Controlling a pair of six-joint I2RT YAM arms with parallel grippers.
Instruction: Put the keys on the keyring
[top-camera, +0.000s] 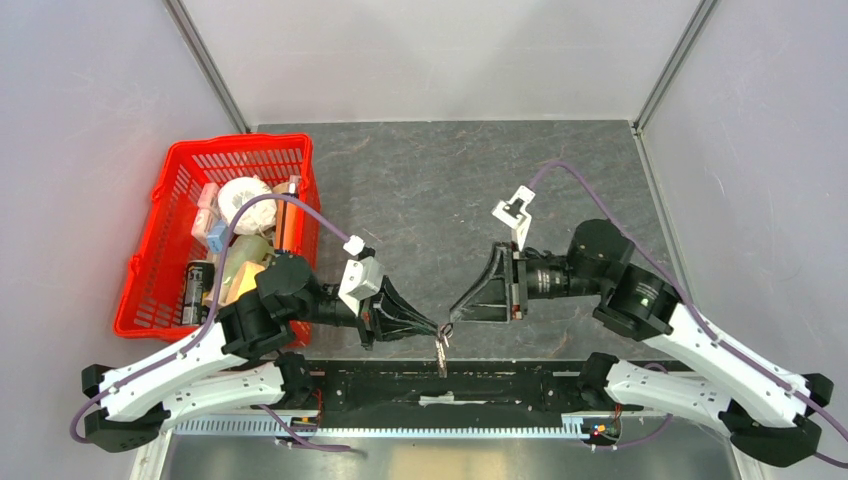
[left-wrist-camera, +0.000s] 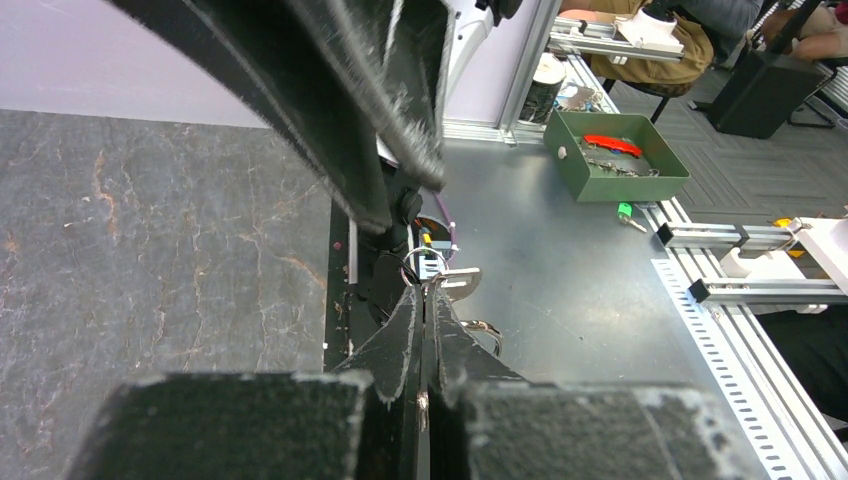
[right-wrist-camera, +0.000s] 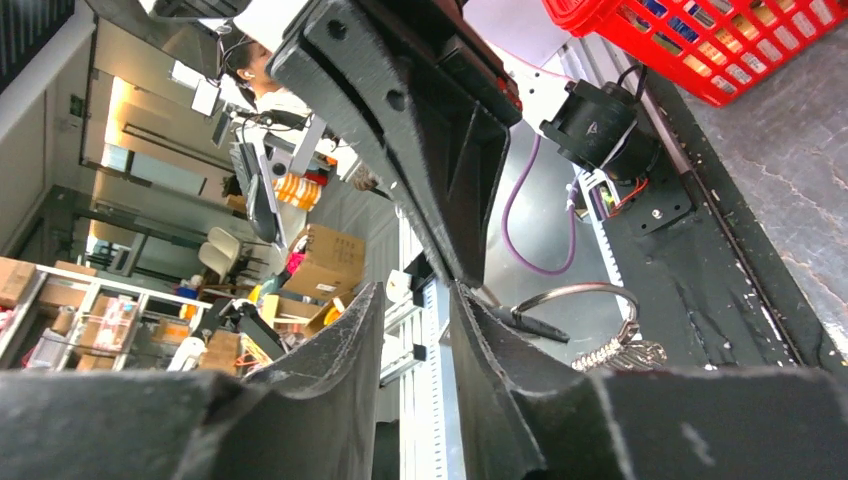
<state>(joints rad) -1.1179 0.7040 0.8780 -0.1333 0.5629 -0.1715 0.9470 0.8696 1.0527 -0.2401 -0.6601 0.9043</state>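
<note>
My left gripper (top-camera: 437, 328) is shut, and the thin silvery keyring (left-wrist-camera: 421, 264) pokes out just past its fingertips (left-wrist-camera: 408, 320), with a flat silvery key (left-wrist-camera: 457, 281) beside it. A bit of metal shows deep between the jaws. In the top view the keys (top-camera: 441, 352) hang below the gripper, over the table's near edge. My right gripper (top-camera: 458, 304) is open by a narrow gap and empty, its tips right against the left gripper's tips. In the right wrist view (right-wrist-camera: 415, 292) the keyring (right-wrist-camera: 580, 292) and bunched keys (right-wrist-camera: 622, 353) sit just right of its fingers (right-wrist-camera: 480, 340).
A red basket (top-camera: 150, 290) full of assorted items stands at the left of the table and also shows in the right wrist view (right-wrist-camera: 720, 45). A black rail (top-camera: 520, 385) runs along the near edge. A green tray (left-wrist-camera: 650, 185) lies off the table.
</note>
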